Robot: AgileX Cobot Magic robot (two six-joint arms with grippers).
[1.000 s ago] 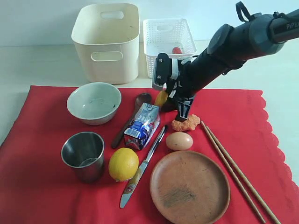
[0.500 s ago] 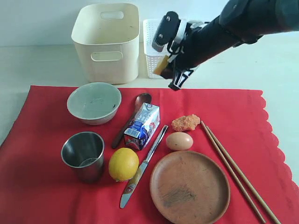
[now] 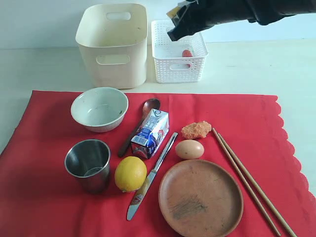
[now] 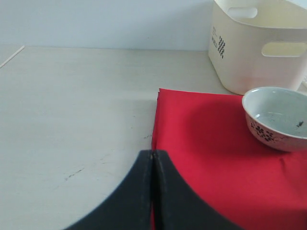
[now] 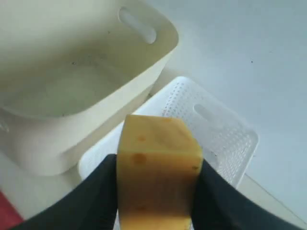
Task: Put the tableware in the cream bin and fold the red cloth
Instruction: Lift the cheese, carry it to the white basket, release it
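My right gripper (image 3: 177, 22) (image 5: 157, 158) is shut on a yellow cheese block (image 5: 157, 167), held above the white lattice basket (image 3: 178, 65) beside the cream bin (image 3: 113, 44). On the red cloth (image 3: 44, 197) lie the pale bowl (image 3: 99, 108), steel cup (image 3: 89, 164), wooden spoon (image 3: 139, 126), table knife (image 3: 152, 175), brown plate (image 3: 200, 197) and chopsticks (image 3: 252, 182). My left gripper (image 4: 152, 154) is shut and holds nothing. It hovers over the cloth's edge (image 4: 158, 124), well away from the bowl (image 4: 278, 117). It does not show in the exterior view.
A lemon (image 3: 130, 173), milk carton (image 3: 151, 132), egg (image 3: 189, 149) and an orange food piece (image 3: 196, 130) sit among the tableware. A red item (image 3: 186, 53) lies in the lattice basket (image 5: 216, 129). Bare pale tabletop (image 4: 72, 105) surrounds the cloth.
My right gripper rose from the back edge of the cloth with the cheese and moved back, up over the lattice basket. Nothing on the cloth shifted.
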